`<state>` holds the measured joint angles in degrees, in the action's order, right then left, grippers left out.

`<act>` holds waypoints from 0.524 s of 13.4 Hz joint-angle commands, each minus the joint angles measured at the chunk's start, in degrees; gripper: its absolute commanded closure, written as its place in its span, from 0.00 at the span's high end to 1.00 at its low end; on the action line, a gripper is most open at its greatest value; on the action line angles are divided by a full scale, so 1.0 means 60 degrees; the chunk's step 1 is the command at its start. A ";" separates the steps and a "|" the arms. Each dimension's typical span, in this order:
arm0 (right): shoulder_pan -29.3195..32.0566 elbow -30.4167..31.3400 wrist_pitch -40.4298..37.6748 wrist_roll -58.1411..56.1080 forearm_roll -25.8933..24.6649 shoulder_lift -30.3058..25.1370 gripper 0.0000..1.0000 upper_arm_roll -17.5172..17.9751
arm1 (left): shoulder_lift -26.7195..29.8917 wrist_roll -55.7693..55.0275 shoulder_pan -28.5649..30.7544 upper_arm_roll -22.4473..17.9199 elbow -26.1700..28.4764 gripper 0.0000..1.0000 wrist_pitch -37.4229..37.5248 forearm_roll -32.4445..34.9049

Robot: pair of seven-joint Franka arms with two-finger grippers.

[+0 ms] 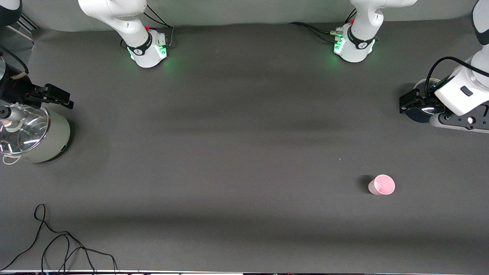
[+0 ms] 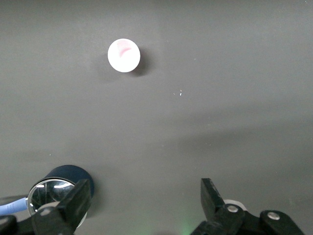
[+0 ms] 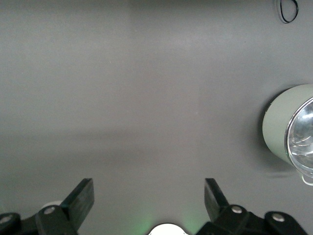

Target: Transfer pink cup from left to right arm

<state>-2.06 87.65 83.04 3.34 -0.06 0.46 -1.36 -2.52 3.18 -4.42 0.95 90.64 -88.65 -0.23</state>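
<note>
The pink cup (image 1: pixel 381 185) stands upright on the dark table toward the left arm's end, with nothing holding it. It also shows in the left wrist view (image 2: pixel 123 55), apart from the fingers. My left gripper (image 1: pixel 408 102) is open and empty over a dark blue pot (image 1: pixel 420 114) at the table's edge; its jaws stand wide apart in its wrist view (image 2: pixel 146 190). My right gripper (image 1: pixel 61 98) is open and empty over the rim of a pale green pot (image 1: pixel 49 141) at the right arm's end, and shows open in its wrist view (image 3: pixel 149 190).
The pale green pot has a glass lid (image 1: pixel 21 131) and shows in the right wrist view (image 3: pixel 279 128). The dark blue pot (image 2: pixel 73 174) also has a glass lid. A loose black cable (image 1: pixel 57 244) lies near the front edge at the right arm's end.
</note>
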 commanded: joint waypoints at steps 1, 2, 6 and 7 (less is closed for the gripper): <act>-0.0022 -0.0209 -0.0174 -0.0059 -0.0122 0.0055 1.00 -0.0022 | -0.0137 0.0143 -0.0040 -0.0057 -0.0297 1.00 0.0010 0.0024; -0.0022 -0.0266 -0.0173 -0.0059 -0.0107 0.0084 1.00 -0.0022 | -0.0137 0.0129 -0.0040 -0.0057 -0.0297 1.00 0.0010 0.0024; 0.0007 -0.0311 -0.0173 -0.0044 -0.0107 0.0114 1.00 -0.0022 | -0.0137 0.0128 -0.0041 -0.0057 -0.0297 1.00 0.0010 0.0024; -0.0007 -0.0311 -0.0173 -0.0044 -0.0107 0.0114 1.00 -0.0022 | -0.0166 0.0128 -0.0040 -0.0057 -0.0311 1.00 -0.0005 0.0068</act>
<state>-2.03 87.43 83.04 3.34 -0.06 0.46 -1.42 -2.90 3.21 -4.42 0.95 90.13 -88.66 -0.23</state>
